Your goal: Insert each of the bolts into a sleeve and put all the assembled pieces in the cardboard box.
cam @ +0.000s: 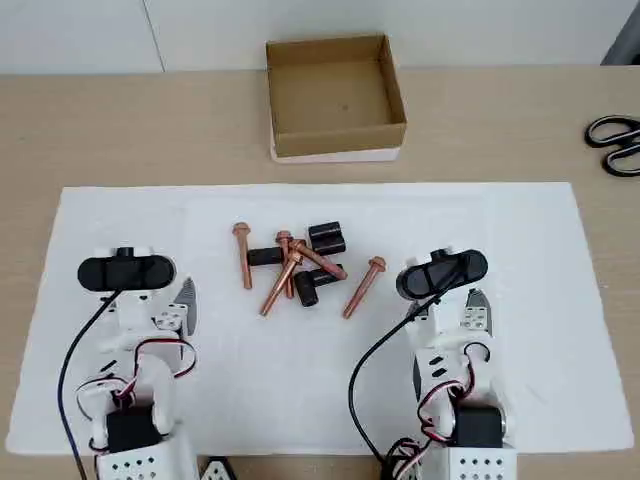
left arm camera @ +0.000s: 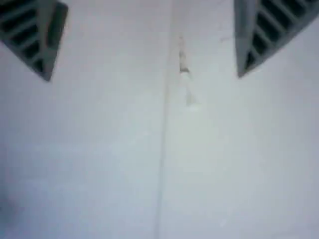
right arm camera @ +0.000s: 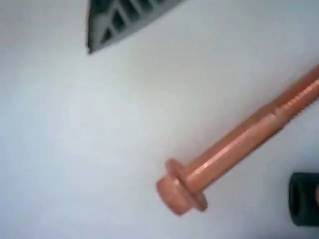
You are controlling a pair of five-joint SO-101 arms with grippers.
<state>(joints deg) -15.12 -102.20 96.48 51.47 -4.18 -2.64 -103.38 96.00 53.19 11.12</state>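
The bolts [cam: 290,270] are lying in a crossed heap at the centre of the high view with the black sleeves [cam: 327,238] mixed among them, and none is looking assembled yet. The cardboard box [cam: 337,138] is sitting well apart at upper centre. The outlying bolt [right arm camera: 234,149] is lying just ahead of the right gripper [cam: 462,298], probably the easiest first pick. Both arms are reaching up over the sheet from the frame's bottom. The left gripper [left arm camera: 144,74] is facing the white sheet [left arm camera: 99,164] with fingers spread wide, and the right's are seemingly apart too.
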